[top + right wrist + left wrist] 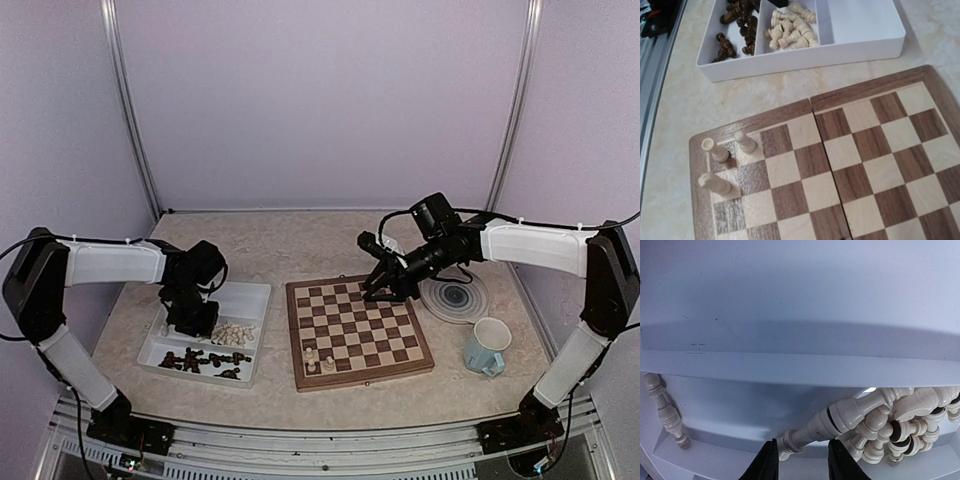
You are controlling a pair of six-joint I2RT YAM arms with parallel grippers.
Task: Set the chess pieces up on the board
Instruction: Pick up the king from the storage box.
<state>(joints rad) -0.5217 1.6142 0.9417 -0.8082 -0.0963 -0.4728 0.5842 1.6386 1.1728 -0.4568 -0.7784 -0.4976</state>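
The board (358,332) lies mid-table with three cream chess pieces (318,359) upright at its near-left corner; they also show in the right wrist view (722,159) on the board (860,150). The other cream pieces (235,333) and dark pieces (205,360) lie in the white tray (255,292). My left gripper (190,320) is down in the tray, open (802,463), its fingertips (767,462) on either side of the head end of a lying cream piece (812,431). My right gripper (385,290) hovers over the board's far right edge; its fingers are out of its wrist view.
A round grey-ringed plate (455,297) and a pale blue mug (487,347) stand right of the board. A lone cream piece (665,410) lies at the tray's left. The tray wall (790,315) rises close ahead of the left gripper.
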